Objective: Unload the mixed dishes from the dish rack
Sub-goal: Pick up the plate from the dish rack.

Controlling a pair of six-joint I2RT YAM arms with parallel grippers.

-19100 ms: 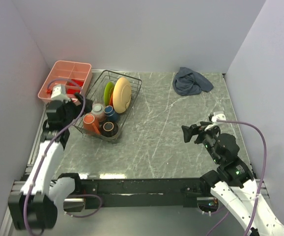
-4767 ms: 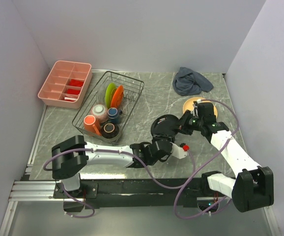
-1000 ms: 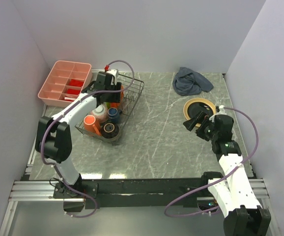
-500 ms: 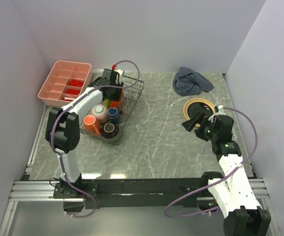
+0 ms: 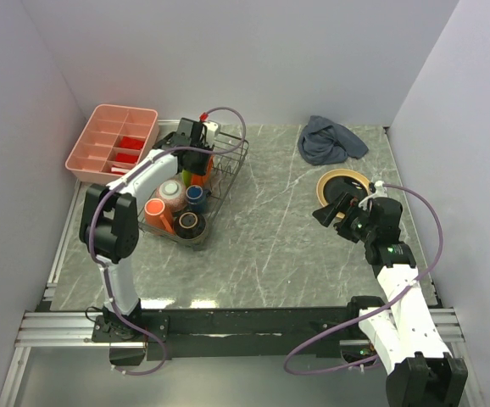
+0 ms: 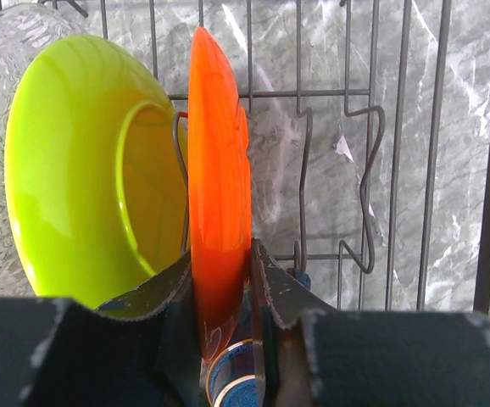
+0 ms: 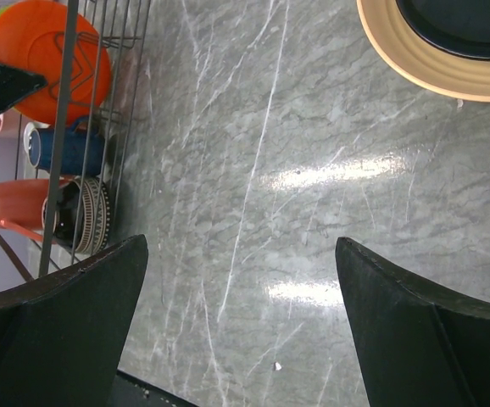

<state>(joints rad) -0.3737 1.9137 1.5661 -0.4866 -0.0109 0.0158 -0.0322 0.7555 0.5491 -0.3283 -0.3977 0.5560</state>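
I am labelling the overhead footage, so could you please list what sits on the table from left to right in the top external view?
Pink compartment tray → dish rack → blue-grey cloth.

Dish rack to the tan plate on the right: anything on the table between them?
No. The top view shows only bare marble table between the dish rack and the tan plate; the right wrist view agrees.
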